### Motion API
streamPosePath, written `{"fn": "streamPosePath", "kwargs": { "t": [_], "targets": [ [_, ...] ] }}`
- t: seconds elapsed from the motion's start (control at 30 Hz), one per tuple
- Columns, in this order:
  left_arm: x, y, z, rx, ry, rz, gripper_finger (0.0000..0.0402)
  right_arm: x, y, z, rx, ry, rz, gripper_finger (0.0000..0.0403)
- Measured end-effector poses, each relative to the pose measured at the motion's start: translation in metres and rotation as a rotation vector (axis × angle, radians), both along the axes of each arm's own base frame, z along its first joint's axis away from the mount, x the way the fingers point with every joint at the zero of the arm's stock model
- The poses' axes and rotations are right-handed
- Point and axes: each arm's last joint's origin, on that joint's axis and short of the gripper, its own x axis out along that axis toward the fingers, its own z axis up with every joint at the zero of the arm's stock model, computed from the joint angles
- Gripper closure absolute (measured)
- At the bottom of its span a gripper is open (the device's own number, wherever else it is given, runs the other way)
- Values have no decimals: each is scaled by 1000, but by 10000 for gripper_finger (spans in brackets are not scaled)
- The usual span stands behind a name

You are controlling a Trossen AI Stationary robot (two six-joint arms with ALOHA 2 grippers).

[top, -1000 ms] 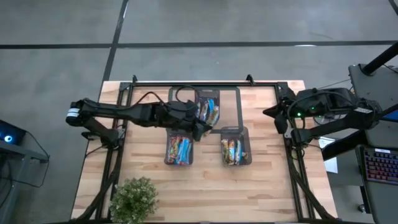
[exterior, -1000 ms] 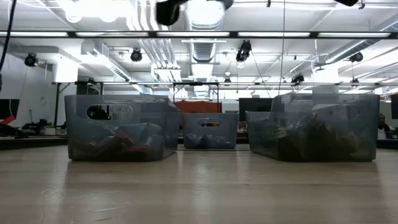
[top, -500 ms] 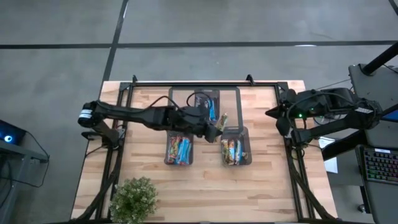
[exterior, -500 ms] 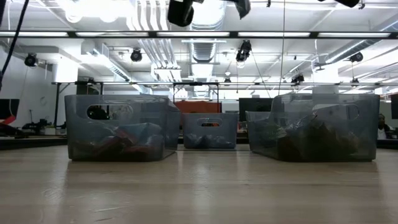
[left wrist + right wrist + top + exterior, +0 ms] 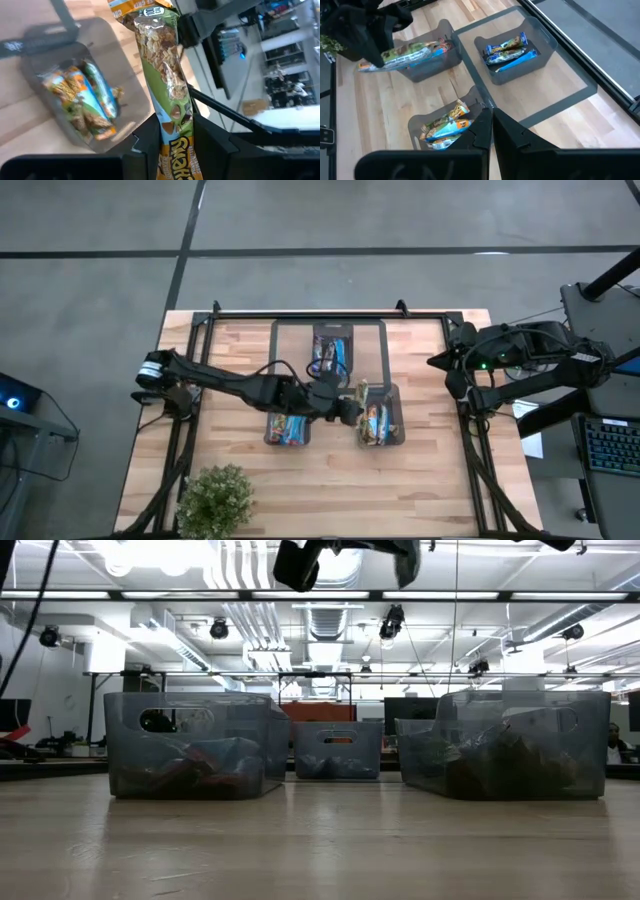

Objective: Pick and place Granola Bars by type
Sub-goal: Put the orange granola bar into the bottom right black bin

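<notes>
**Left arm carries a green-and-gold bar over to the right-hand bin**

High view, biggest first: wooden table w/ three dark bins. Far bin holds blue bars, near-left bin red-and-blue ones, near-right bin gold/teal ones. Left arm stretches across the table. Left gripper sits between the two near bins, just beside the near-right bin's left wall, fingers part-closed, pinching one granola bar. In left wrist view that bar stands up between the fingers, oat print and green-gold wrapper, w/ near-right bin below it. Right gripper waits at the table's right edge, fingers shut, holding nothing.

What changed: a sec ago the left gripper was over the far bin's near end; half a sec ago it was partway across w/ the bar; now it's at the near-right bin. Arm has also straightened and reached further. Right arm and bin contents look unchanged.

Meaning for task: pick seems done, carry nearly done. Bar's wrapper looks like a match for the near-right bin's contents, so prob. the correct type. Remaining: centre over the bin, release.
</notes>
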Motion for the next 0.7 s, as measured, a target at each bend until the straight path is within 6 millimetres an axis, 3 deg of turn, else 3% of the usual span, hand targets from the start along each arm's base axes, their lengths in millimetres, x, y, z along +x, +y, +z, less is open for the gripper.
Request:
{"fn": "streamPosePath", "kwargs": {
  "t": [0.37, 0.7],
  "targets": [
    [17, -27, -20, 28, -65, 41, 312, 0, 0, 0, 8, -2, -8, 394],
    [37, -28, -42, -22, -143, 233, 312, -1, 0, -1, -31, 24, 27, 394]
  ]
}}
